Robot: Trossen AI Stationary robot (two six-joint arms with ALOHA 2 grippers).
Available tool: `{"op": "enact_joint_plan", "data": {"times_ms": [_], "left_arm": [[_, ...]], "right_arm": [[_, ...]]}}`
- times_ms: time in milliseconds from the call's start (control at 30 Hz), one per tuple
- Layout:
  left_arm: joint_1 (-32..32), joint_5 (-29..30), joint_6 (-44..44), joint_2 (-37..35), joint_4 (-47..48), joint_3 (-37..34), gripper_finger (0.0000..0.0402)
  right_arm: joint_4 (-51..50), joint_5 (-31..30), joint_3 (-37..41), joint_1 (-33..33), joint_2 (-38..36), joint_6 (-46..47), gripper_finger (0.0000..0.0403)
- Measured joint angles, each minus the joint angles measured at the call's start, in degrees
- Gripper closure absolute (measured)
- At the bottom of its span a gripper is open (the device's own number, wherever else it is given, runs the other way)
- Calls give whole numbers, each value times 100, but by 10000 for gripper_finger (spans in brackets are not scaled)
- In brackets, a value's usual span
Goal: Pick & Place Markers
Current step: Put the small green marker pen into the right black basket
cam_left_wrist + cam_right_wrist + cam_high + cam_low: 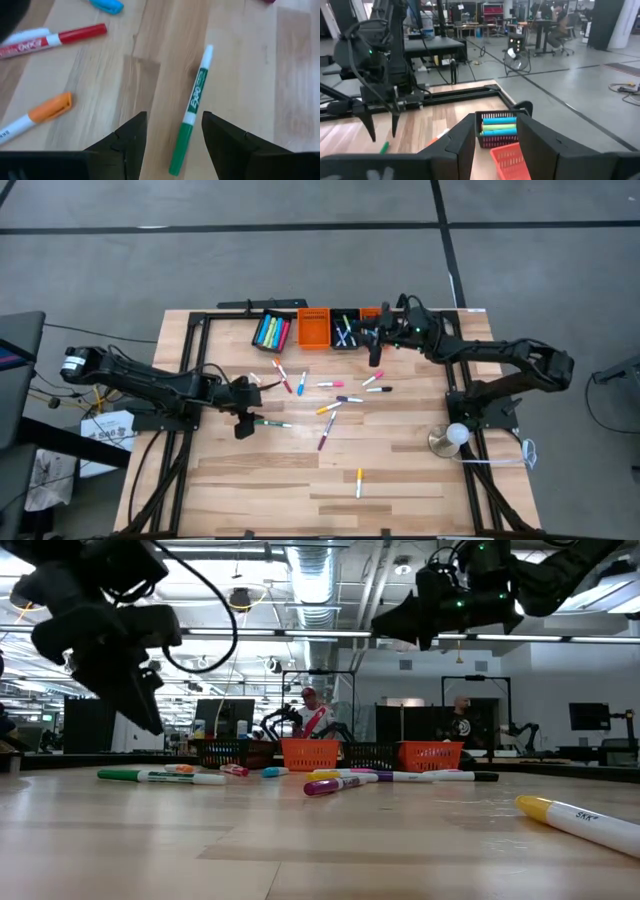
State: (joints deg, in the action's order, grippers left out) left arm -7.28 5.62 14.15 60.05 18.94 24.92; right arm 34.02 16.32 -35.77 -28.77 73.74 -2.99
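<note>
Several markers [330, 395] lie loose on the wooden table, and one yellow marker [359, 480] lies apart near the front edge. A green marker [195, 95] lies flat on the wood. My left gripper [174, 117] hangs open just above it and points steeply down, one finger on either side of the marker's green end, touching nothing. The same gripper [243, 425] is at the table's left. My right gripper [375, 352] is open and level by the bins at the far edge, with nothing between its fingers [465, 140].
A row of small bins stands at the far edge: a black bin [271, 332] with markers in it, an orange bin [313, 327], another black bin [346, 330] and an orange bin [370, 313]. A white ball on a round base [452, 438] stands at the right edge.
</note>
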Motion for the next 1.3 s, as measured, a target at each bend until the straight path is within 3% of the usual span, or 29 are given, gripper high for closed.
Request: {"op": "enact_joint_plan", "data": {"times_ms": [733,1300], "left_arm": [[-1,-141,144,0,-773,-815,215],[-1,-139,132,0,-916,-823,215]], "right_arm": [[2,22,-2,115,1,0,275],[180,24,-5,181,6,5,275]]}}
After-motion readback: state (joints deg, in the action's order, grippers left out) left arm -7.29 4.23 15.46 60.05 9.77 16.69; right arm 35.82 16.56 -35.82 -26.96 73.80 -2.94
